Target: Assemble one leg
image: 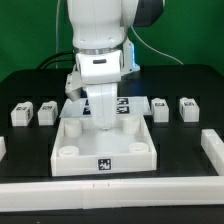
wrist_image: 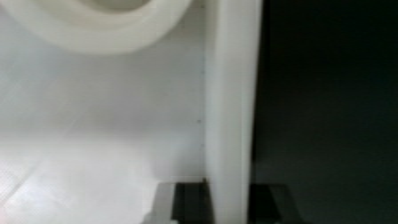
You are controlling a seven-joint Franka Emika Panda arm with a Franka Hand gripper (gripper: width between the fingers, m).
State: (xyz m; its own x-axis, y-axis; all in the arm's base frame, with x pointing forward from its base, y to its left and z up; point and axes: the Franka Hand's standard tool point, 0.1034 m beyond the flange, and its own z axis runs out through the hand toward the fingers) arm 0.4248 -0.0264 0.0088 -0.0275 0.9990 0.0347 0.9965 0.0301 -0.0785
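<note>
Not one leg is in hand yet. The small white plastic block-shaped leg [image: 160,107] nearest the arm lies on the black surface [image: 30,140] at two o'clock from the tray's middle in the exterior view. It has a twin just beyond it, and two more lie at ten o'clock.

Your pincer [image: 104,121] is down at the twelve o'clock rim of the large white square tray-like piece [image: 100,150]. In the wrist view its dark pads [wrist_image: 187,205] sit flush on both sides of that thin wall, pinching it.

Here's the danger. That's a shallow hold on a narrow rim, so a quick pull could let the tray slip or twist. Swing it wide and a corner could knock those loose legs out of reach.
</note>
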